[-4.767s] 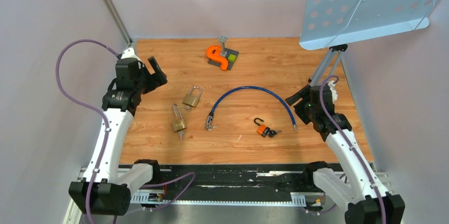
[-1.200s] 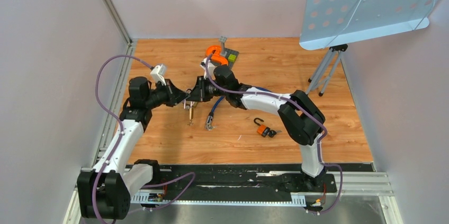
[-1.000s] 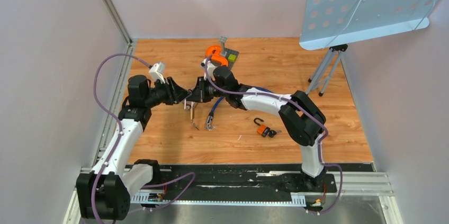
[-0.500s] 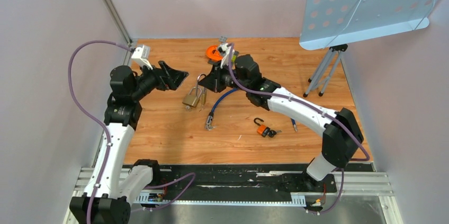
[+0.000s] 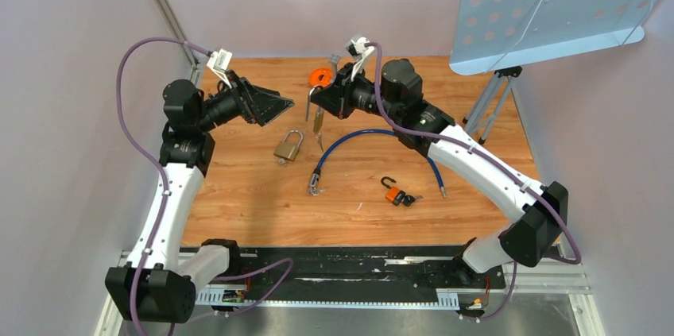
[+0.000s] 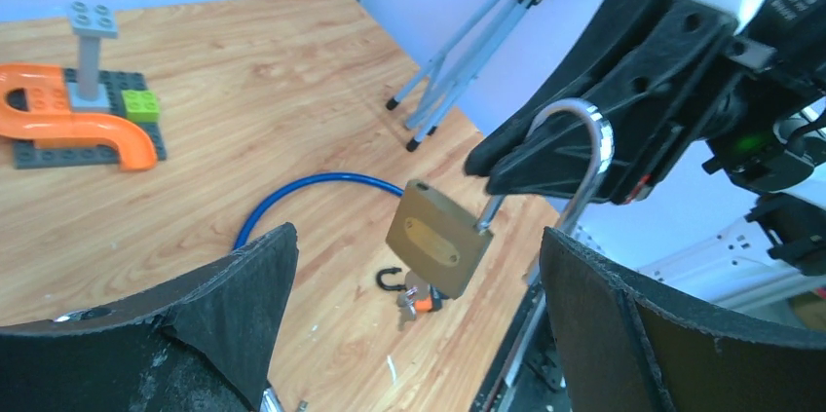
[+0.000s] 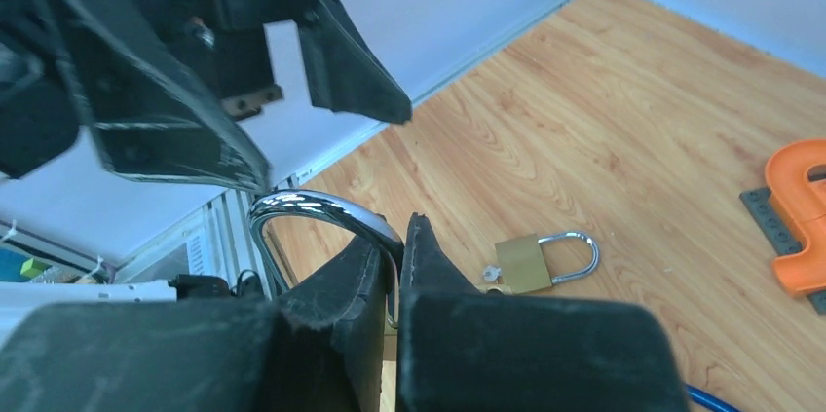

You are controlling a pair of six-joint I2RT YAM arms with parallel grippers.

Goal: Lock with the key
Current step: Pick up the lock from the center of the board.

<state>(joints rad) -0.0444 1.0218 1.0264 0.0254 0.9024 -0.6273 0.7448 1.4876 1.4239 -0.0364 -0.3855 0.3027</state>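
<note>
Both grippers, raised above the table [image 5: 238,201].

**Right gripper** [image 5: 318,100]: you see its 2 fingers pinched narrow on the chrome shackle [image 6: 589,130] of the brass padlock [image 6: 436,248]. The grip sits on the shackle's leg that enters the body, below the curve, which arches out beyond the fingertips in the right wrist view. The padlock body hangs tilted below those fingertips, clear of the table. One leg of the shackle enters the body; the other ends free beside it, so the padlock is unlocked.

**Left gripper** [image 5: 276,110]: its jaws stand at their widest and hold nothing. It faces the right gripper. In the left wrist view the brass padlock appears in the gap between the 2 fingers [image 6: 234,305], apart from both.

**Table items:**
- The other padlock [image 5: 288,147] lies flat, below and between the 2 grippers and nearer the left one.
- The blue cable [image 5: 373,133] arcs below the right gripper's forearm.
- The small orange lock [image 5: 395,194] lies under that arc, well apart from both tools.
- The orange track [image 6: 117,134] on its brick plate sits just behind the right gripper.

A key sits in the brass padlock.
</note>
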